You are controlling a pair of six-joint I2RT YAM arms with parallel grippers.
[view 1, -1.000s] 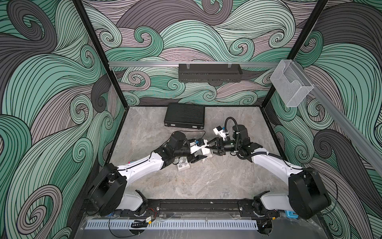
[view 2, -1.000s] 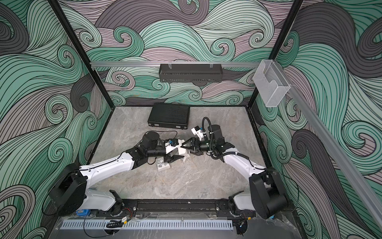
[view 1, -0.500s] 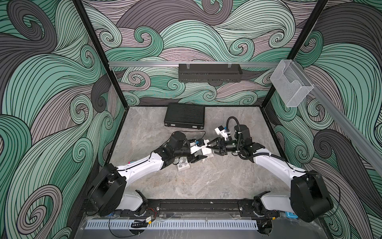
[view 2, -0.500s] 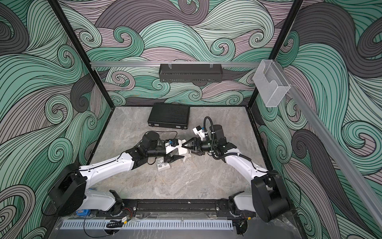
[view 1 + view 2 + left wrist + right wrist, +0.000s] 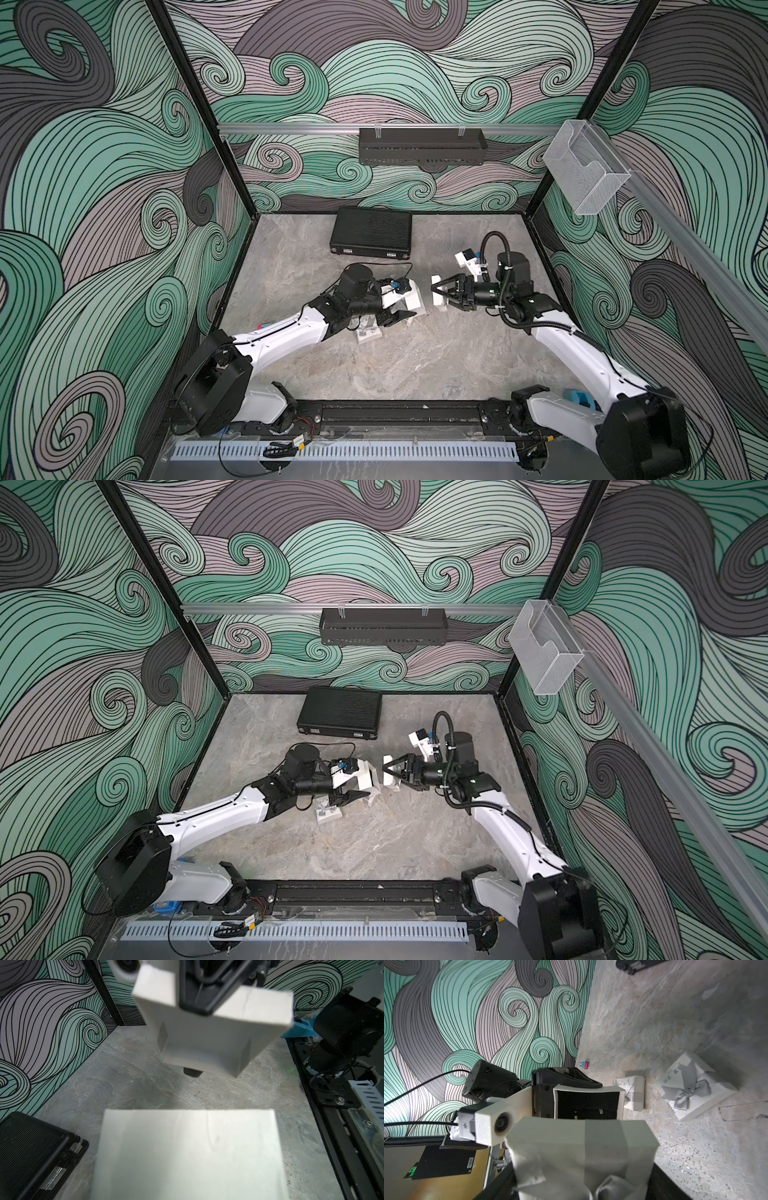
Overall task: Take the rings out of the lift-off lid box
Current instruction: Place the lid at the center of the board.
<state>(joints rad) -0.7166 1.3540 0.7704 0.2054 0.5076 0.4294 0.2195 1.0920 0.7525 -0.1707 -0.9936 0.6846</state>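
Observation:
The white box base [image 5: 411, 296] is held off the table with my left gripper [image 5: 405, 304] shut on it. In the right wrist view its open side faces the camera and shows black lining [image 5: 586, 1103]. A tiny pale speck [image 5: 601, 1110] lies on the lining, too small to tell whether it is one of the rings. The white lid with a grey ribbon [image 5: 581, 1155] is in my right gripper [image 5: 435, 292], whose jaws are shut on its sides. The lid [image 5: 439, 300] hangs a short gap to the right of the base. In the left wrist view the lid's hollow [image 5: 203, 1047] looks empty.
Two small white gift boxes with grey bows [image 5: 633, 1093] [image 5: 695, 1088] lie on the table under my left arm. A black case [image 5: 371, 232] lies at the back. A small pink and blue piece [image 5: 584, 1065] sits by the left wall.
My right gripper has drawn back to the right with the lid, opening a gap between it and the box base. The left gripper has closed a little tighter.

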